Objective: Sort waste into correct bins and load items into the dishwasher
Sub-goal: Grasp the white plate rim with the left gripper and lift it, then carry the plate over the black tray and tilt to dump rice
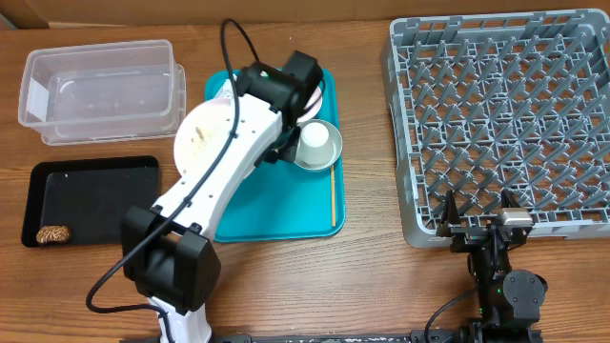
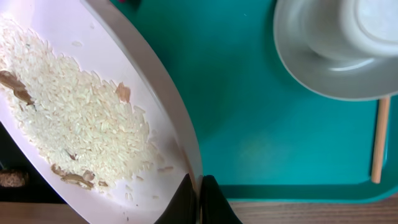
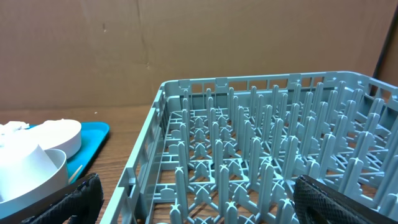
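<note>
Entries, taken from the left of the overhead view to the right.

1. Clear tub [image 1: 100, 86], upper left of the frame: we are seeing nothing in it.
2. Black tray [image 1: 105, 191], lower left: it is holding one brown lump [image 1: 55, 233] in its near left corner.
3. White plate [image 1: 202, 136], centre left: it is hanging in the gripper above the left edge of the teal tray [image 1: 286, 214], carrying rice [image 2: 74, 118] and a few brown scraps. In the left wrist view its rim is running diagonally, from the upper left to the bottom centre.
4. Left end effector [image 2: 200, 198]: it is clenching the plate's rim, one finger on each face.
5. Grey bowl [image 1: 329, 154], centre: it is sitting on the teal tray with a small white cup [image 1: 314, 136] inside it.
6. Wooden stick [image 1: 333, 195]: it is lying along the teal tray's right edge, its long axis running top to bottom.
7. Dish rack [image 1: 505, 114], right: we are seeing nothing in it.
8. Right end effector [image 1: 477, 221], lower right: its fingers are standing spread and holding nothing, at the rack's near wall.

The relation that matters: the black tray is lying down and to the left of the gripped plate, and the tub up and to the left. The left arm is much the nearer to both. We are judging that the rice belongs beside the lump, so the plate's rice-laden side should be tipping towards the lower left.
</note>
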